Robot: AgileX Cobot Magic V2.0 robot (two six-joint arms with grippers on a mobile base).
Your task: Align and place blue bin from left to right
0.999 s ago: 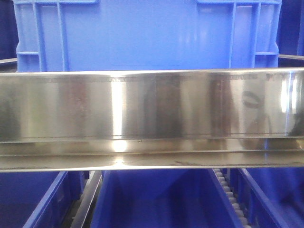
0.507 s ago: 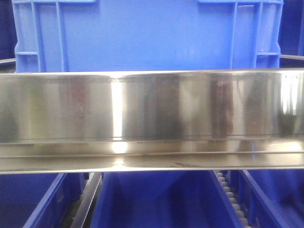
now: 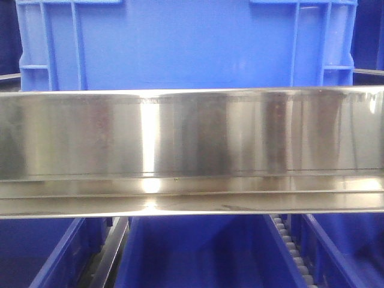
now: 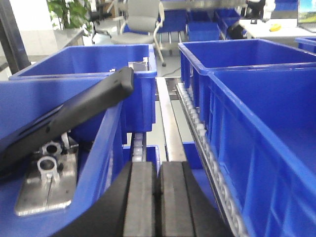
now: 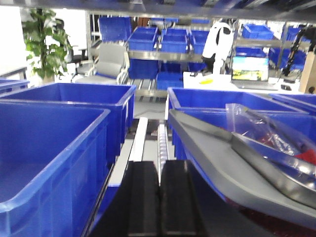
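The blue bin [image 3: 186, 42] fills the top of the front view, tall and medium blue, with vertical ribs near its corners. A steel rail hides its lower part. Neither gripper shows in that view. In the left wrist view my left gripper [image 4: 158, 197] is shut with nothing between its pads, hanging over the gap between two rows of blue crates. My right gripper [image 5: 159, 197] is also shut and empty, above a roller track [image 5: 162, 140] between crates. Neither gripper touches a crate.
A polished steel rail [image 3: 192, 150] crosses the front view. The left crate [image 4: 106, 143] holds a black bar [image 4: 74, 116] and a metal part [image 4: 47, 182]. Tall crates [image 4: 256, 148] stand to the right. One crate [image 5: 49, 148] stands left, and a grey tray [image 5: 222, 163] with a plastic bag [image 5: 266, 131] lies right.
The reflections on the steel rail have shifted, and a dark shape mirrored at its right end has gone. The blue bin has barely moved.
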